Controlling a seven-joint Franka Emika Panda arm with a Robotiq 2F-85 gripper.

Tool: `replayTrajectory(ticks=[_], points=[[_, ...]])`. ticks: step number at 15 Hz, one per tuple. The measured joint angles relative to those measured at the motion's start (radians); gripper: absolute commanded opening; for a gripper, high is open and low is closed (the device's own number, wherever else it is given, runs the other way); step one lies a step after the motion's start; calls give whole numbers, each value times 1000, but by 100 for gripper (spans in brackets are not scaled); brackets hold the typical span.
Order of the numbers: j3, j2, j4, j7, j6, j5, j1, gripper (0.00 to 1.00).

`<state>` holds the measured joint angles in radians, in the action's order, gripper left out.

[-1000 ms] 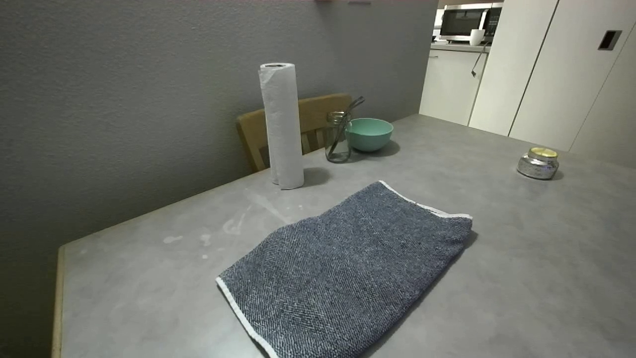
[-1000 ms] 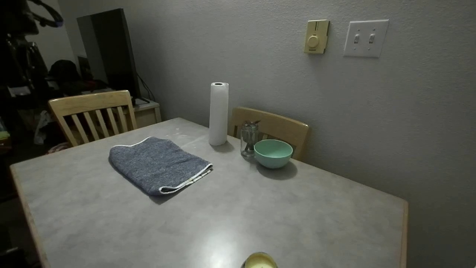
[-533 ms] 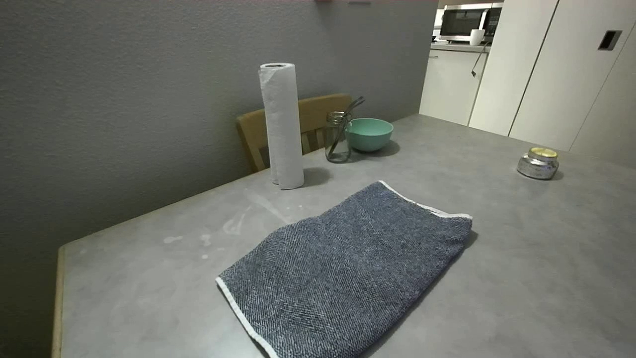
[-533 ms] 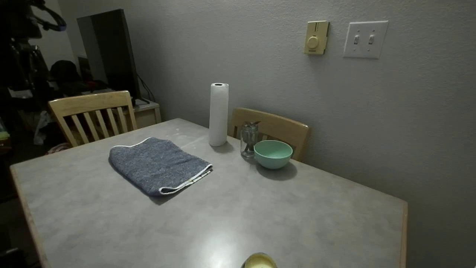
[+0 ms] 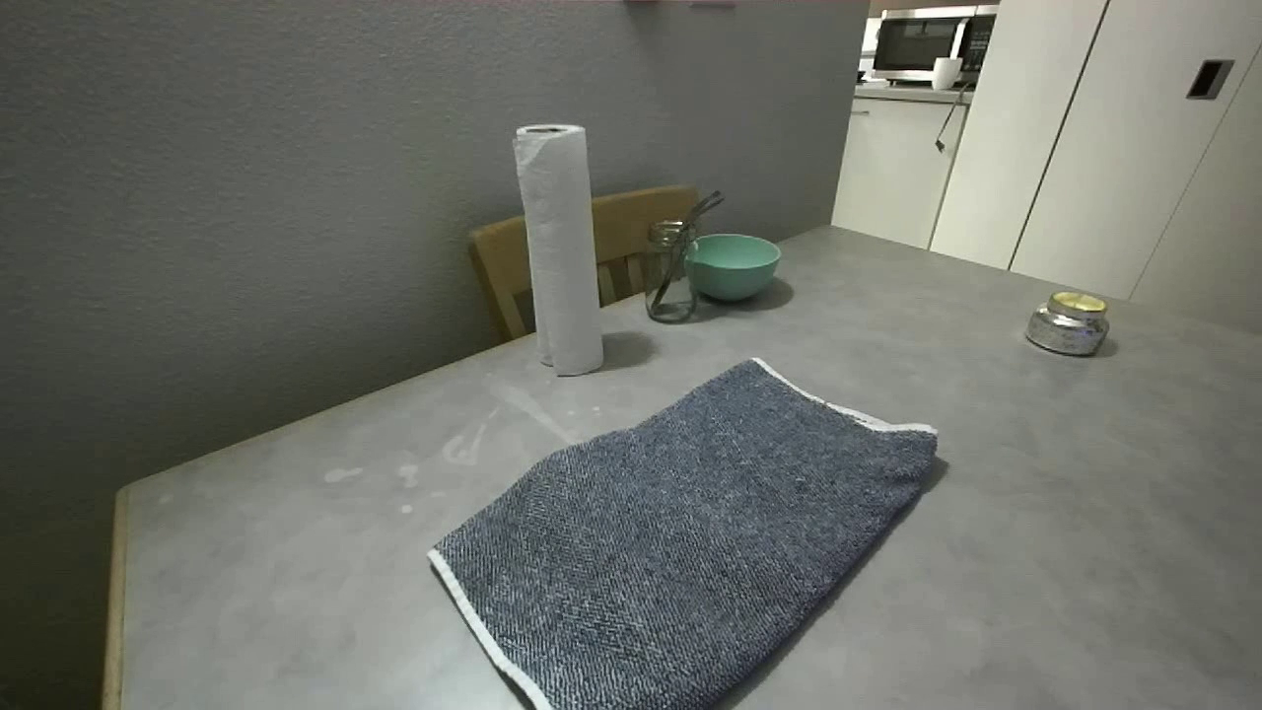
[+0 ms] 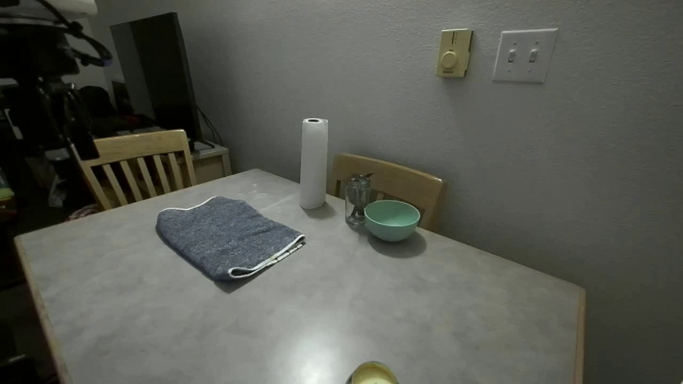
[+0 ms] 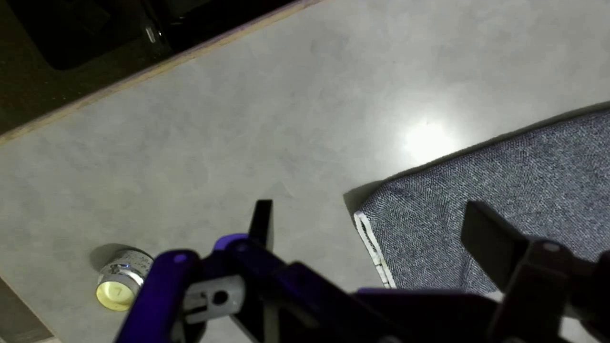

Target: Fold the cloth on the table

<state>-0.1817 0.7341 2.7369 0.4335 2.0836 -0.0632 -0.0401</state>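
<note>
Two fingers (image 7: 491, 238) of the gripper (image 7: 369, 209) are the nearest things, spread wide with nothing pinched between them. In the wrist view one shows against the grey table (image 7: 286, 119) and the other against the cloth (image 7: 429, 219); in an exterior view the gripper hangs dark at upper left, well apart from the cloth.

The cloth lies flat on the table as a long blue-grey rectangle, with white edging along its two short ends. At one of these ends the edging doubles back in a small loop at the corner, with a pale patterned strip showing beneath the top layer. From where I stand, that reads as one lengthwise fold already made, the creased side turned away from the roll (image 5: 562, 247). What is left, I would guess, is a second fold, end over end; if one fold is enough, the cloth may be finished. I cannot tell which is wanted.

Just beyond, the roll stands upright near the table's edge. Farther back are a glass jar (image 5: 658, 281) with utensils (image 5: 705, 205) leaning in it and a green bowl (image 5: 735, 278) just beside it, then a silver candle (image 5: 1068, 330) off to one side, and last the white cabinets (image 5: 1025, 138).
</note>
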Motion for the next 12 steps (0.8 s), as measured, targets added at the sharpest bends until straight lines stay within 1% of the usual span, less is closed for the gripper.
replayTrajectory(ticks=[4,7,12], points=[[2,-81,30,3,74,2,-17,100],[10,-156,34,3,95,2,-17,100],[10,-141,31,3,94,2,-14,100]])
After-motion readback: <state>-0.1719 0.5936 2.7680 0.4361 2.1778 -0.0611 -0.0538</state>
